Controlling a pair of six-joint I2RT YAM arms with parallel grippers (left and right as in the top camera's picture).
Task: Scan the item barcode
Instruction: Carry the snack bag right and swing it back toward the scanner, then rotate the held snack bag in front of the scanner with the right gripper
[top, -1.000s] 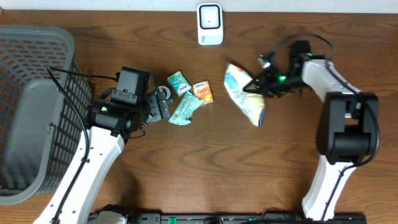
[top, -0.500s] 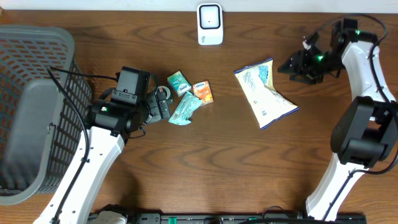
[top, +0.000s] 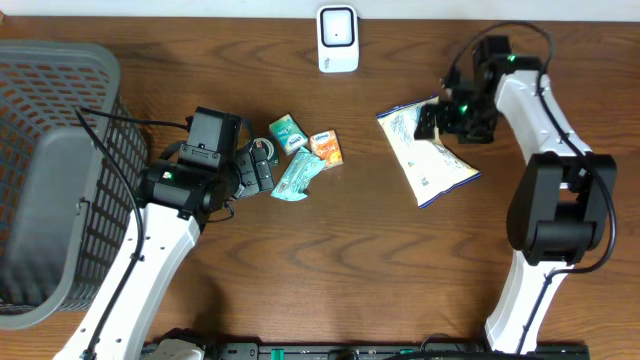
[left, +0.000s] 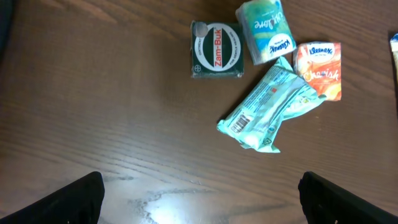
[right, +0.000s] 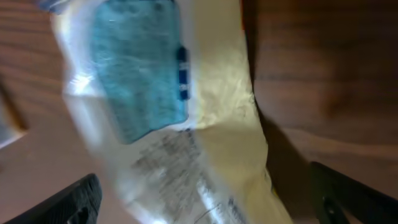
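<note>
Now my right gripper (top: 438, 118) hovers over the snack bag (top: 430, 165), fingers (right: 68, 200) spread wide, gripping nothing; the bag lies flat, right of the scanner (top: 337, 38) and nearer me; next, I judge: pick it up, turn its barcode to the scanner; left gripper (top: 262, 172) gapes empty, left of the scanner; dark wooden table (top: 330, 260), grey basket (top: 60, 110) far left of the scanner.

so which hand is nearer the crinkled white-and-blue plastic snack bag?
Right. The right hand hangs over the white-and-blue plastic snack bag at its upper edge; the left hand sits well away, on the far side of the small packets.
</note>
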